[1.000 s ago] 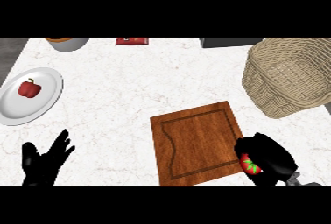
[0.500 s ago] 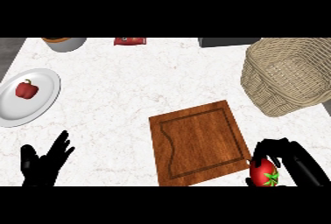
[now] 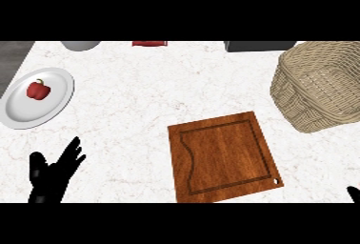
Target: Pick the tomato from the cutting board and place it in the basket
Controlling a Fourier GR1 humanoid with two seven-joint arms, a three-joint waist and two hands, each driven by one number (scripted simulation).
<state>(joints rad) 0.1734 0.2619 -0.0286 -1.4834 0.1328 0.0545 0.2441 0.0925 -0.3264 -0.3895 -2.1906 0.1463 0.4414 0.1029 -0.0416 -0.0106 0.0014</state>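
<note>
No tomato is seen on the cutting board (image 3: 224, 156) or in the basket (image 3: 320, 86) at the surface's right edge. The left robot hand (image 3: 51, 177) rests spread; the right robot hand (image 3: 354, 193) is barely shown, so its state cannot be told. Carried out of view, the tomato could be knocked against the basket's rim.

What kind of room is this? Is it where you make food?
Most likely a kitchen. There is a pale stone-look counter with a wooden cutting board on it, a white plate holding a red pepper, and a woven basket.
</note>
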